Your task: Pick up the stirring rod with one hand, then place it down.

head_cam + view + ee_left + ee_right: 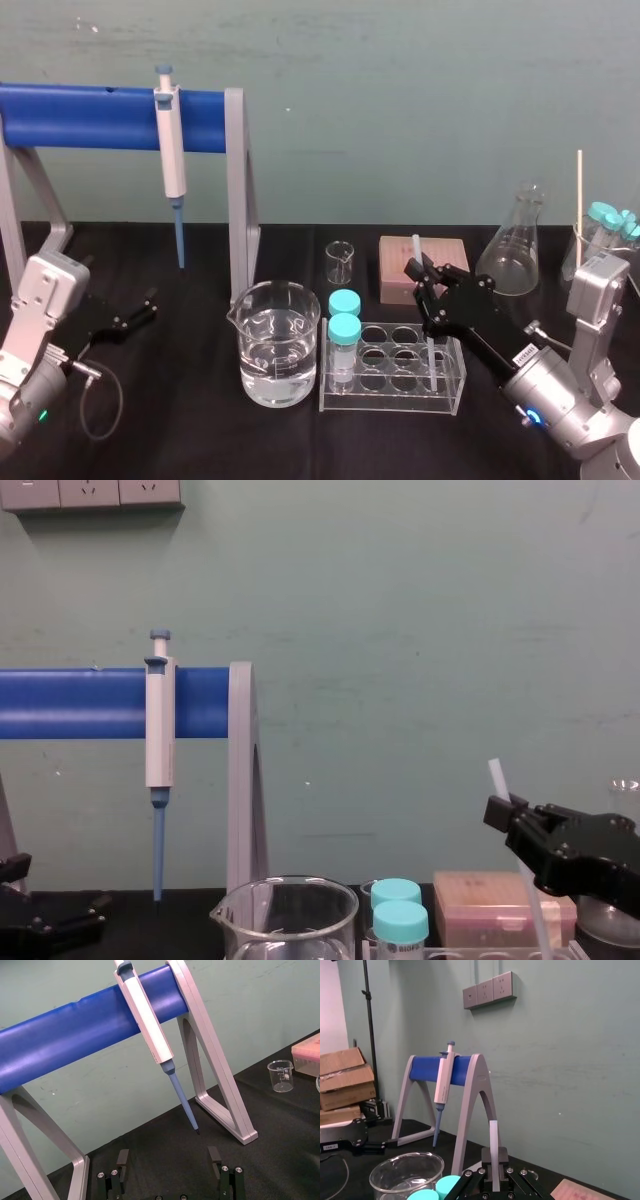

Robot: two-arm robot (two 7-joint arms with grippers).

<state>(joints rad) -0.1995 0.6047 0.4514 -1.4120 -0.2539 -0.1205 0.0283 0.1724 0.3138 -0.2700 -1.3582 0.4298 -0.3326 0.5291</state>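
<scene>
Right gripper: jaws closed on the rod near its top | rod slightly tilted, foot down in the clear rack | I judge it light, stiff, slick, brittle: squeeze gently, lift straight up | left gripper parked at table's left, spread wide, empty.

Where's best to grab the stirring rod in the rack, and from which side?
The stirring rod: grip its upper part, above the rack, from the right; it stands near upright, foot in a hole. The right hand clamps it there; left hand rests open.
</scene>
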